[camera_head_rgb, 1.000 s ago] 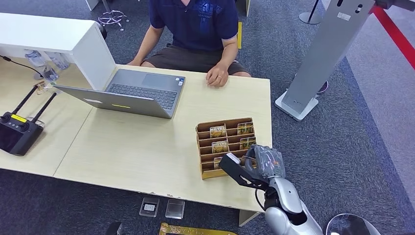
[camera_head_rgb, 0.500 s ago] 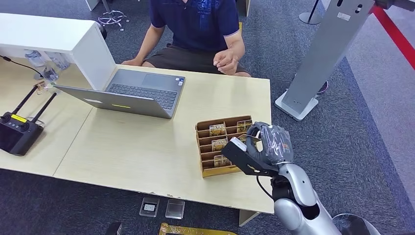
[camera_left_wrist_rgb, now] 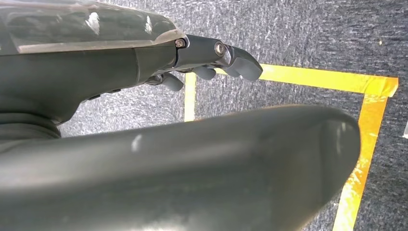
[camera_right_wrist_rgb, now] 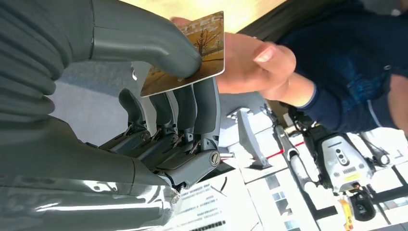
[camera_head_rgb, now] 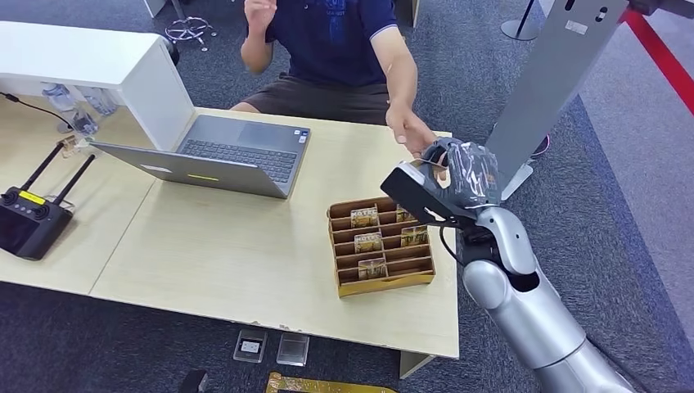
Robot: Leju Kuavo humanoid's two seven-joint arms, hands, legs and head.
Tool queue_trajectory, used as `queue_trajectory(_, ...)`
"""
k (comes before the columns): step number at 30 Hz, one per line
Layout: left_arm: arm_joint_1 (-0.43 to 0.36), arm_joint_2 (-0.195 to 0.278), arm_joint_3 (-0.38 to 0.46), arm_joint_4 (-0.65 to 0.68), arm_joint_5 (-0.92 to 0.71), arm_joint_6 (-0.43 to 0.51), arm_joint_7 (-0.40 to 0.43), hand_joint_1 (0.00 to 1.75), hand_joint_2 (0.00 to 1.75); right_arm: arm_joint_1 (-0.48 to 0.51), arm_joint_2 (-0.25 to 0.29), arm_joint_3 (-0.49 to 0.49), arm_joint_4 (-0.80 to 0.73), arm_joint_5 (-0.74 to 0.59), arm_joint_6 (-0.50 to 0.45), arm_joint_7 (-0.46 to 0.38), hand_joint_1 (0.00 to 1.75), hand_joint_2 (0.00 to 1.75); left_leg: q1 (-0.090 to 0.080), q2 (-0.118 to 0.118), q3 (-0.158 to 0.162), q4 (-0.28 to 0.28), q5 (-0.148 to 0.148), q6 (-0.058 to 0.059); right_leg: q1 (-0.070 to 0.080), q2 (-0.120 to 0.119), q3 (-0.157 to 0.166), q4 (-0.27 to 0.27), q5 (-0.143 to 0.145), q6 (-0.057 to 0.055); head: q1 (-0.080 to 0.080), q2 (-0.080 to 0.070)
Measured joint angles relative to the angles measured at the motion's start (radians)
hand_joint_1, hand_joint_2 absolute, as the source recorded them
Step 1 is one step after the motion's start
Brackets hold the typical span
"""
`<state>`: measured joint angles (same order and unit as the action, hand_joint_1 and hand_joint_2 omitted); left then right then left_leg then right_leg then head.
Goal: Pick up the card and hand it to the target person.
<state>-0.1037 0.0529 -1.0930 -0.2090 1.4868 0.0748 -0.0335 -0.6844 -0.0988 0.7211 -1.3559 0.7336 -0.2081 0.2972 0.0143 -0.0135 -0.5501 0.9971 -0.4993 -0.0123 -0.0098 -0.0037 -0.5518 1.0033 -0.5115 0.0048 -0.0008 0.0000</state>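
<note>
Card (camera_right_wrist_rgb: 192,53) lengthwise toward person's hand (camera_right_wrist_rgb: 250,62)

The right hand (camera_head_rgb: 458,176) is raised above the table (camera_head_rgb: 245,246), meeting the person's hand (camera_head_rgb: 413,135) beyond the card rack (camera_head_rgb: 380,246).

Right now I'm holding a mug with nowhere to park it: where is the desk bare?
The widest bare patch of the desk lies between the laptop and the near edge, left of the card rack. A narrower strip runs between the laptop and the rack. It is crowded at the far right corner, where the right robot hand holds the card at the person's hand.
</note>
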Motion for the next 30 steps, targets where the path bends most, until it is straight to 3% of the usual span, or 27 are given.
queue_trajectory(9, -0.008, 0.001, -0.004, 0.0, 0.001, 0.002, 0.004, 0.0, 0.0, -0.11, 0.097, 0.036, 0.337, 0.002, -0.076, -0.095, 1.34, 1.75, 0.0, 0.0, 0.0, 0.0, 0.0, 0.0, 0.0, 0.0, 0.0, 0.0, 0.0, 0.0, -0.001, 0.0)
queue_trajectory(19, -0.005, 0.001, -0.005, 0.0, 0.012, 0.001, 0.006, 0.0, 0.0, -0.126, 0.156, 0.058, 0.524, 0.029, -0.105, -0.107, 1.34, 1.75, 0.0, 0.0, 0.0, 0.0, 0.0, 0.0, 0.0, 0.0, -0.001, 0.0, 0.0, 0.0, 0.001, 0.0)
queue_trajectory(23, -0.005, 0.001, -0.005, 0.0, 0.017, -0.001, 0.004, 0.0, 0.0, -0.135, 0.167, 0.065, 0.56, 0.033, -0.106, -0.104, 0.0, 1.75, 0.0, 0.0, 0.0, 0.0, 0.0, 0.0, 0.0, 0.0, -0.001, 0.0, 0.0, 0.0, 0.0, 0.0)
queue_trajectory(30, -0.005, 0.001, -0.011, 0.0, 0.024, 0.001, -0.016, 0.0, 0.0, -0.145, 0.178, 0.073, 0.604, 0.035, -0.11, -0.11, 0.0, 1.75, 0.0, 0.0, 0.0, 0.0, 0.0, 0.0, 0.0, 0.0, -0.001, 0.0, 0.0, 0.0, 0.0, 0.0)
